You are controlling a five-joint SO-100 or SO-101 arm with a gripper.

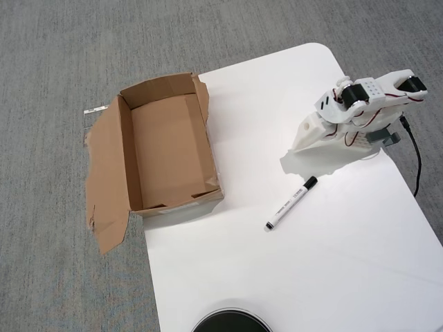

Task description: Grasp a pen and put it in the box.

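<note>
From the overhead view I judge the task has not really started: the pen [291,203] lies loose on the white table [332,263], untouched, and the box [169,149] stands empty with its brown floor bare. Grasp, carry and drop are all left to do. The pincer [299,146] sits folded in near the arm's base, its white tip pointing down toward the table, and from this angle I cannot tell whether the jaws are apart or together; the white body hides them and blends into the table. It holds nothing that I can see. The pen is near the pincer, just below it in the picture, lying at a slant with its black cap toward the pincer and its far end pointing away. The box is well apart from the pincer, off to its left in this view, straddling the table's edge with its torn flap spread over the grey carpet [55,69]. The arm [363,107] is tucked and compact, joints stacked over the base, with a black cable [417,162] running along the table's edge behind it.
</note>
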